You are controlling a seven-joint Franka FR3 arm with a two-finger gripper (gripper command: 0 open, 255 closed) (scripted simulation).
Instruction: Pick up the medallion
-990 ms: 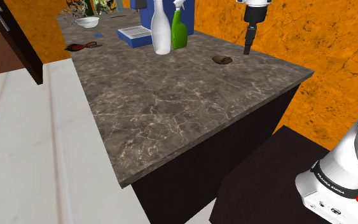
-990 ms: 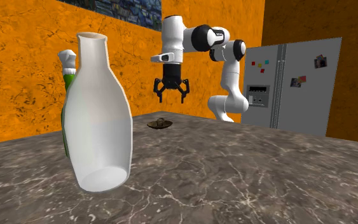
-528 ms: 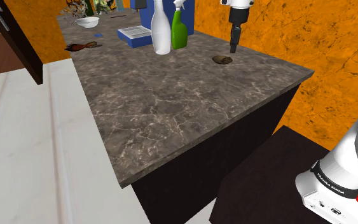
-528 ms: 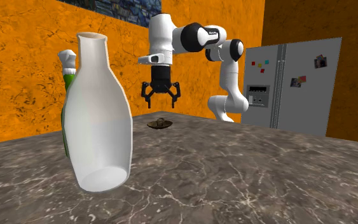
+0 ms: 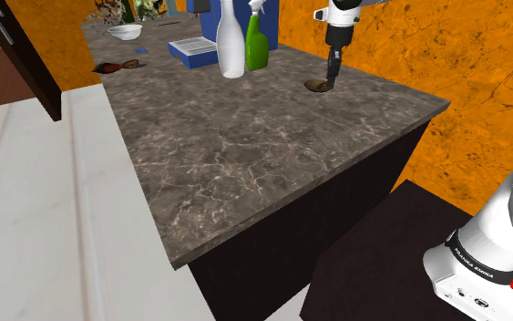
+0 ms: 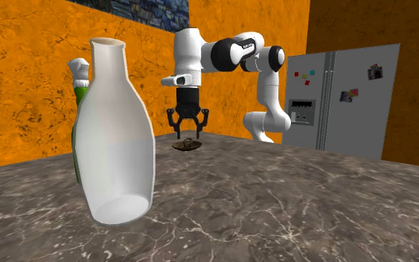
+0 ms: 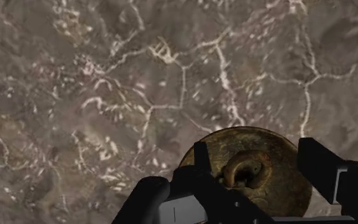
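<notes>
The claw [image 7: 260, 170] has swung over and dropped in the last second. It now hangs open just above the medallion [image 7: 254, 143], a finger on either side of its raised loop, so a short descent and a squeeze look next. Directly below, the medallion lies flat on the bench [image 5: 245, 155], a round, tarnished brown-gold disc.

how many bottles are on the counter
2. A white bottle and a green spray bottle stand side by side near the counter's far end; others may be hidden behind them.
</notes>
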